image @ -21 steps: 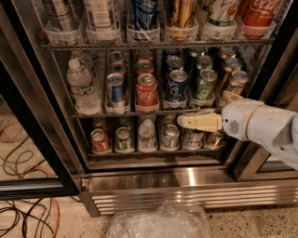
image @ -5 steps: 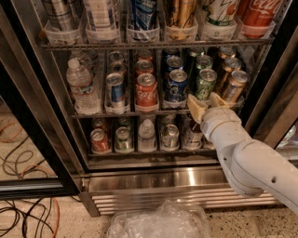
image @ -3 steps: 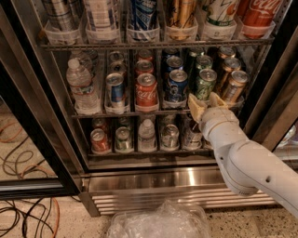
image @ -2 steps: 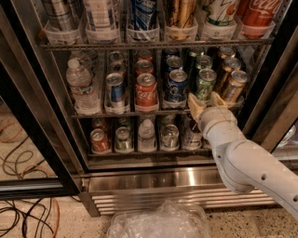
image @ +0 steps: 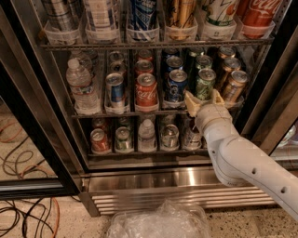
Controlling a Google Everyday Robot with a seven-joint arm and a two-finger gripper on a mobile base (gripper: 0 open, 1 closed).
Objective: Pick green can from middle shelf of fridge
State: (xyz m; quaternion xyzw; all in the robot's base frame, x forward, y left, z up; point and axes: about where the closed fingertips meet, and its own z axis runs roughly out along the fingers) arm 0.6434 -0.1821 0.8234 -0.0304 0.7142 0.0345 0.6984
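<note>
1. End effector. I see the gripper (image: 204, 100) at the front edge of the middle shelf (image: 125, 113), towards its right end. The white arm (image: 242, 158) comes up to it from the lower right corner of the view. The two tan fingers (image: 191, 104) are released and stand apart, one on each side of the lower part of the green can (image: 205, 83). I cannot tell whether either finger touches the can.

2. Task item. The green can stands upright at the front of its lane on the middle shelf of the fridge (image: 139, 183), second lane from the right end. Its silver lid faces up.

3. Neighbours on the same shelf.
- A blue can (image: 177, 86) stands just beside the green can, on the left.
- A bronze can (image: 234, 85) stands just beside it, on the right.
- Further left along the front edge are a red cola can (image: 146, 90), a silver and blue can (image: 115, 90) and a water bottle (image: 80, 86) at the left end.

4. Surroundings. Tall cans (image: 142, 14) fill the rack above. Smaller cans (image: 99, 141) stand on the rack below. A crumpled clear plastic bag (image: 158, 223) lies on the floor before the ribbed steel base. Loose cables (image: 23, 204) lie at the lower left corner.
</note>
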